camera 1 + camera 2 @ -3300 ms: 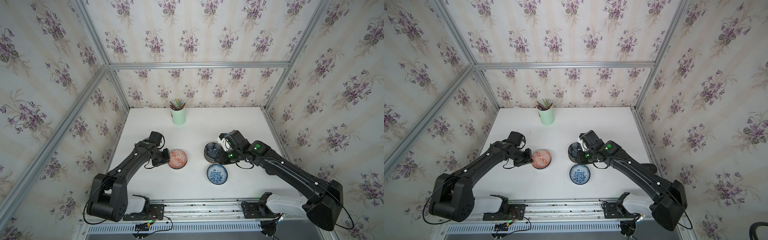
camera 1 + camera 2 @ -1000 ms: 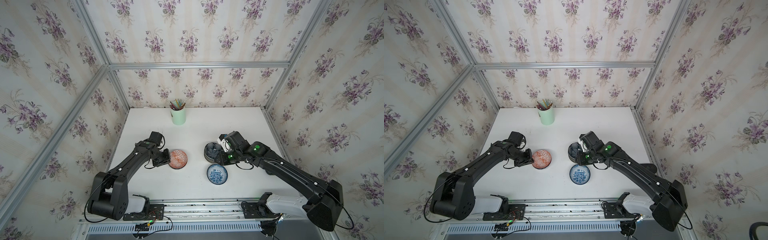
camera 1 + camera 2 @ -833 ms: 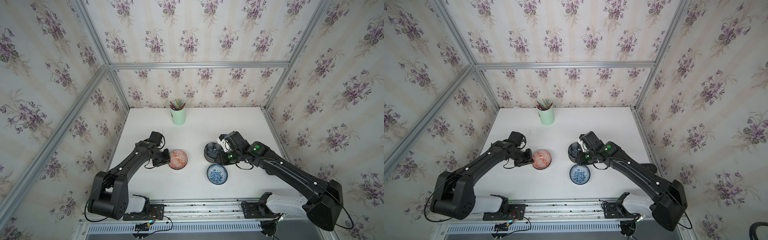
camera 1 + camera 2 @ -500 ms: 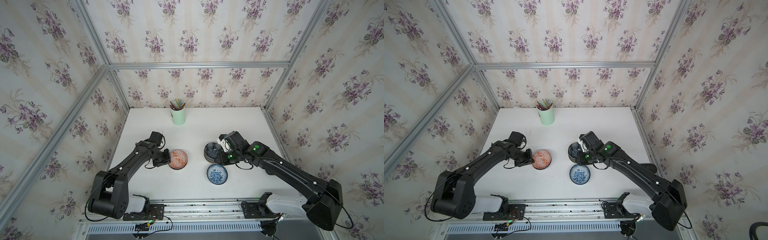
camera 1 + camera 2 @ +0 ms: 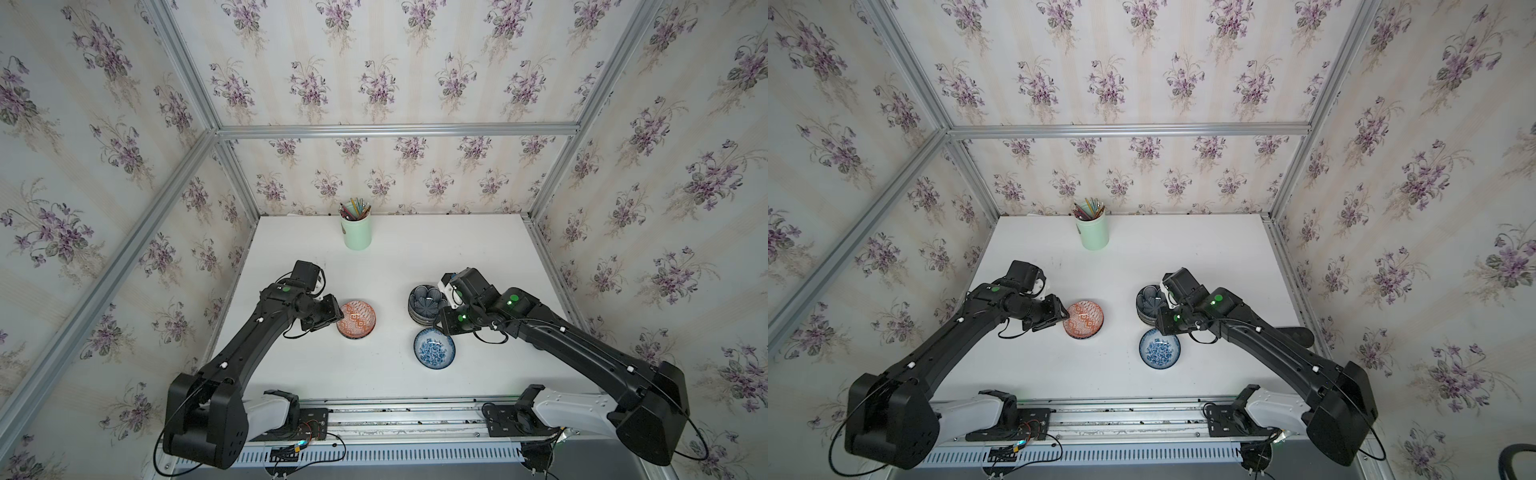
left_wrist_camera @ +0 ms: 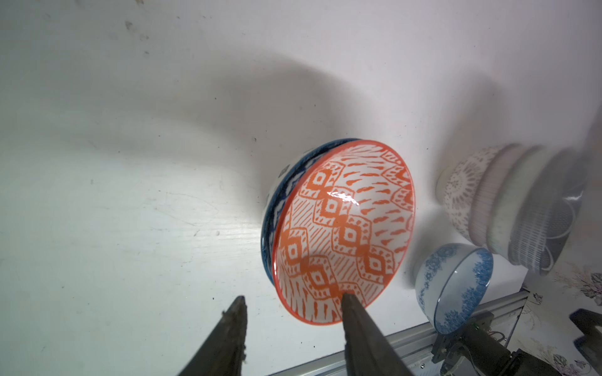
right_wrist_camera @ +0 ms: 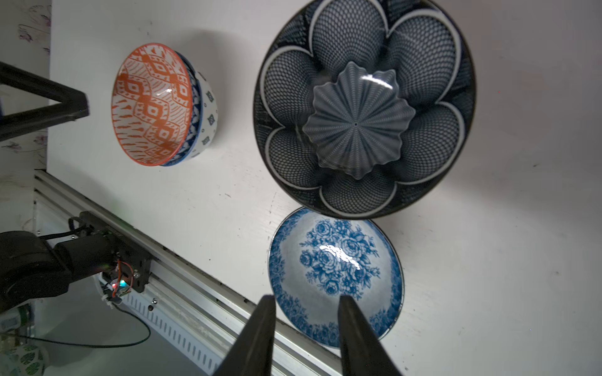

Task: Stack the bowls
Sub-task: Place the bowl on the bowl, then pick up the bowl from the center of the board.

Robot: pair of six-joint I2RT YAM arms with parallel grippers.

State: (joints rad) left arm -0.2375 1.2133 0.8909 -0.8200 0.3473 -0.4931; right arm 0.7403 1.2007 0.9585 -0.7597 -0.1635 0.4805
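Left fingers [image 6: 358,332] parted, just above rim of orange bowl [image 6: 345,228], nested in blue-patterned bowl [image 6: 277,195] mid-table [image 5: 374,374]. Right fingers [image 7: 262,325] part-open, empty, over blue floral bowl [image 7: 335,260], just beside navy-topped stack [image 5: 422,303]. Step: probably floral pickup. Next: pinch rim, lift, seat centred on stack.

Both top views look steeply down from high above the front rail [image 5: 395,411] over the whole tabletop [image 5: 374,374], facing the back wall [image 5: 415,174]. The left wrist camera looks low and close, past its jaws, at the orange geometric bowl [image 6: 345,228]. The right wrist camera looks closely down onto the navy petal bowl [image 7: 361,107]. All four views share the orange geometric bowl.
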